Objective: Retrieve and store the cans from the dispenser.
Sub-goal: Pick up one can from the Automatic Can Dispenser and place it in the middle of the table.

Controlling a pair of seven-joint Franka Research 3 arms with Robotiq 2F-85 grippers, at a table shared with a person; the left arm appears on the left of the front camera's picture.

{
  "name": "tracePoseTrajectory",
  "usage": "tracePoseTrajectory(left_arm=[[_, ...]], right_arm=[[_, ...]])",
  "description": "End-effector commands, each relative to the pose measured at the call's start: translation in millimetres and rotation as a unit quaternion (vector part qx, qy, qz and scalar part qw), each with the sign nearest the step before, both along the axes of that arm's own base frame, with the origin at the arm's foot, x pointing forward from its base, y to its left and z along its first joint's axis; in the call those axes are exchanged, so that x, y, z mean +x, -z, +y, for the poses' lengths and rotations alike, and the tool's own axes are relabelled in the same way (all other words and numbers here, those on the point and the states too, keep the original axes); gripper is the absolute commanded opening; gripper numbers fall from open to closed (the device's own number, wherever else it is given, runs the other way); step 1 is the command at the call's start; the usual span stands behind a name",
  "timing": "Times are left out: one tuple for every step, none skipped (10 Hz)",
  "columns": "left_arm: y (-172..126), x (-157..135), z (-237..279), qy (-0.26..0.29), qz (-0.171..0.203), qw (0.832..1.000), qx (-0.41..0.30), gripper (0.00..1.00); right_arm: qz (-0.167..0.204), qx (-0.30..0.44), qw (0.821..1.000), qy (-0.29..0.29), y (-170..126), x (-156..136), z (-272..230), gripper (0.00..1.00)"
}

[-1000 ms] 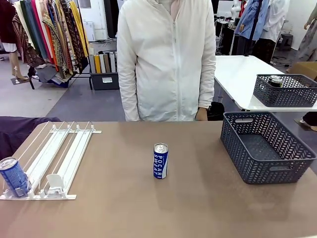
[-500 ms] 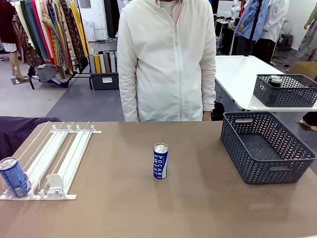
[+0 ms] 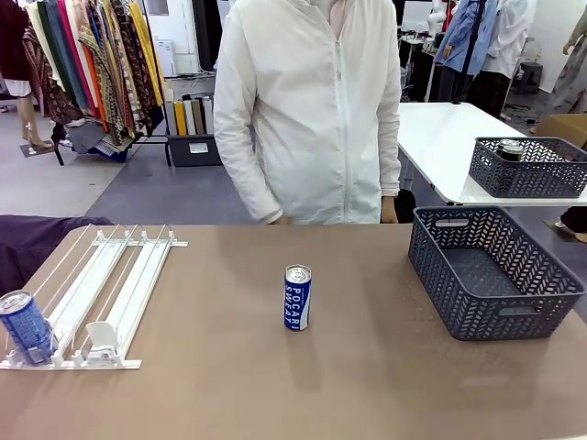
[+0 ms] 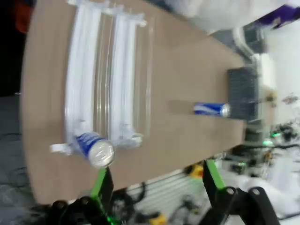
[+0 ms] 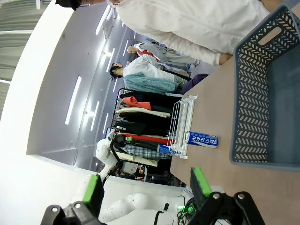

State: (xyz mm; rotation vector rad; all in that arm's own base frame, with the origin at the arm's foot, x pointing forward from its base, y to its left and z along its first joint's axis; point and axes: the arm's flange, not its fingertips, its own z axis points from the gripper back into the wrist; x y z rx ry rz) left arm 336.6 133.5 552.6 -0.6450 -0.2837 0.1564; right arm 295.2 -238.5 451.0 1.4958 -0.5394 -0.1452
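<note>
The dispenser (image 3: 101, 293) is laid on the robot's left part of the table (image 3: 275, 394), with its lanes running from the far side toward the robot. It is probably placed so that cans are pushed to the near end, where they can be reached. One blue can, the front can (image 3: 26, 327), is kept at that near end in the outer left lane and is tilted a little. No cans are seen in the other lanes, and a white pusher block (image 3: 101, 337) is parked at the near end of another lane. A second blue can, the middle can (image 3: 297, 297), is set upright at the middle of the table, well apart from the dispenser and from the basket (image 3: 431, 266). It is judged that it is put there as a halfway point, where it can be taken by the right arm. The basket is placed on the robot's right part, and nothing is seen inside it, so no can is stored yet. On a white table behind, a far basket (image 3: 550, 179) is seen, with what seems to be one can in it. The left gripper (image 4: 154, 171) is held above the near end of the dispenser, its jaws wide and empty. The right gripper (image 5: 145, 180) is held high beside the basket, its jaws also wide and empty. The person (image 3: 312, 110) is standing at the far side, and nothing is touched by the hands.
</note>
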Motion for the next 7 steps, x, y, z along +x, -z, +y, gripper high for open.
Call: tracePoseTrajectory(left_arm=[[13, -34, -41, 0.045, -0.017, 0.985, 0.164, 1.0], [21, -41, -57, 0.069, -0.014, 0.981, 0.181, 1.0], [30, -42, -68, 0.069, 0.002, 0.974, 0.215, 1.0], [40, -38, -77, 0.076, 0.014, 0.968, 0.239, 1.0], [44, -32, -84, 0.096, 0.048, 0.964, 0.241, 1.0], [27, -41, -74, 0.087, 0.007, 0.972, 0.22, 1.0], [27, -41, -74, 0.087, 0.007, 0.972, 0.22, 1.0]], right_arm=[[-0.002, -0.007, 1.0, -0.006, -3, -2, 0, 1.0], [-0.002, -0.007, 1.0, -0.006, -3, -2, 0, 1.0], [-0.002, -0.007, 1.0, -0.006, -3, -2, 0, 1.0], [-0.002, -0.007, 1.0, -0.006, -3, -2, 0, 1.0], [-0.002, -0.007, 1.0, -0.006, -3, -2, 0, 1.0], [-0.002, -0.007, 1.0, -0.006, -3, -2, 0, 1.0], [-0.002, -0.007, 1.0, -0.006, -3, -2, 0, 1.0]])
